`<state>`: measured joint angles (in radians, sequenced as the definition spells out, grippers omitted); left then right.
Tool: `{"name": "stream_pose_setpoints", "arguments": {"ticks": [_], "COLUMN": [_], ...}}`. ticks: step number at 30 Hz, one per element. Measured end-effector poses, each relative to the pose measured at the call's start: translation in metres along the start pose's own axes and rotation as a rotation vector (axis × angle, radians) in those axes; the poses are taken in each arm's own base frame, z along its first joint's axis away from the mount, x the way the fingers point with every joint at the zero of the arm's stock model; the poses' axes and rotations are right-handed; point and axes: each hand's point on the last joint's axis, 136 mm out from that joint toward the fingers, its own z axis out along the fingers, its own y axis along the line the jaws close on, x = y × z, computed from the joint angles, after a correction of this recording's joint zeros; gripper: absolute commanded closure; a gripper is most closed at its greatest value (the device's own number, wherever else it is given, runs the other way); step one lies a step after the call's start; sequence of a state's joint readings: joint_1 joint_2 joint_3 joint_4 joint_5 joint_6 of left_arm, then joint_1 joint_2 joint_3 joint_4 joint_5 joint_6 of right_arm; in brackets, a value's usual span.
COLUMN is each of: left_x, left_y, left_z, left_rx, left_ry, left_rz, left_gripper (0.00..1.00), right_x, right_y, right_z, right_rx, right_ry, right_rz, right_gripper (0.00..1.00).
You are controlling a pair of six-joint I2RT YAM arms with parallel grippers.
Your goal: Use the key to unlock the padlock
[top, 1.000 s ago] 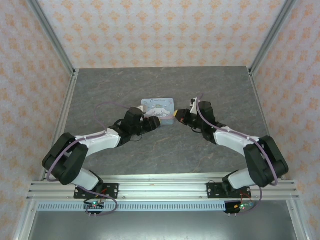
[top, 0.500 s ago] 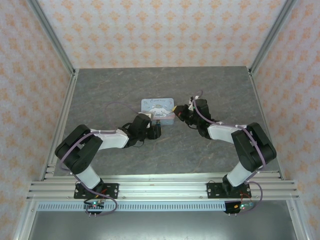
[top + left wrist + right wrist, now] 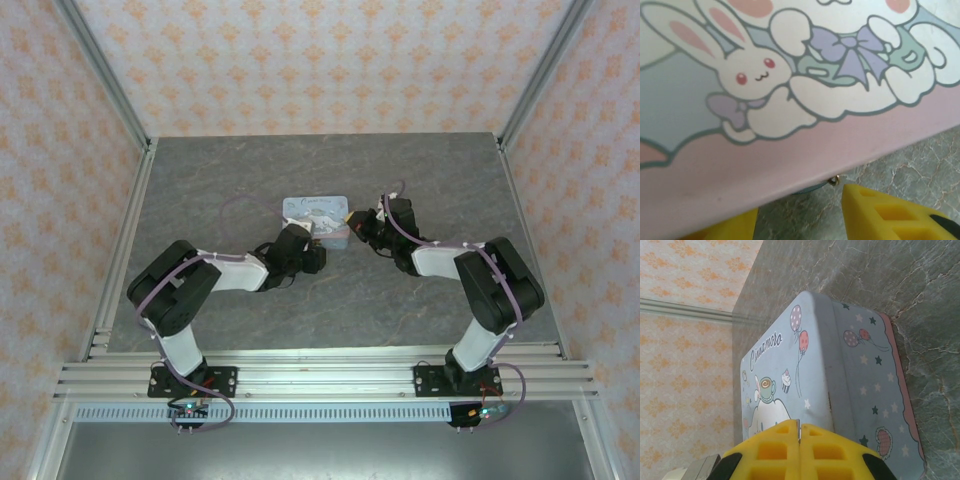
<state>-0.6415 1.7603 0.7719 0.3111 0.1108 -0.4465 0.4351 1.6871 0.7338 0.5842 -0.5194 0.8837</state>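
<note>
The tin (image 3: 790, 365) carries one readable word on its pale blue lid: "Cinnamoro", in dark cursive script near a lid corner, beside two printed balloons. The word's last letters are unclear. No other text is legible.

Desk (image 3: 250, 180): grey, marbled stone pattern, dull finish. One tin box (image 3: 318, 212) lay flat on it, lid up, about midway between the left and right edges, well clear of every corner. Lid was pale blue with a cartoon rabbit print and a pink rim. Under that rim a dark teal sliver, the padlock (image 3: 807, 189), showed low against the desk; contact could not be made out.
</note>
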Motion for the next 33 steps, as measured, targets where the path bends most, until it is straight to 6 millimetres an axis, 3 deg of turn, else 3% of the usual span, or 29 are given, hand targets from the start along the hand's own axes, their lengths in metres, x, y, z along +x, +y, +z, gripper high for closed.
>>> {"name": "stream_pose_setpoints", "arguments": {"ticks": [11, 25, 33], "left_x": [-0.009, -0.007, -0.012], "left_y": [-0.022, -0.016, -0.024], "left_z": [0.009, 0.021, 0.023], "left_rx": [0.047, 0.020, 0.043], "left_ry": [-0.025, -0.033, -0.047], "left_rz": [-0.008, -0.048, -0.100], "left_gripper": [0.51, 0.51, 0.52], "right_x": [-0.001, -0.002, -0.004], "right_y": [0.001, -0.001, -0.001], "right_z": [0.001, 0.006, 0.007], "right_rx": [-0.001, -0.016, -0.022], "right_ry": [-0.001, -0.006, -0.010], "right_rz": [-0.001, -0.005, -0.006], "right_gripper": [1.00, 1.00, 1.00]}}
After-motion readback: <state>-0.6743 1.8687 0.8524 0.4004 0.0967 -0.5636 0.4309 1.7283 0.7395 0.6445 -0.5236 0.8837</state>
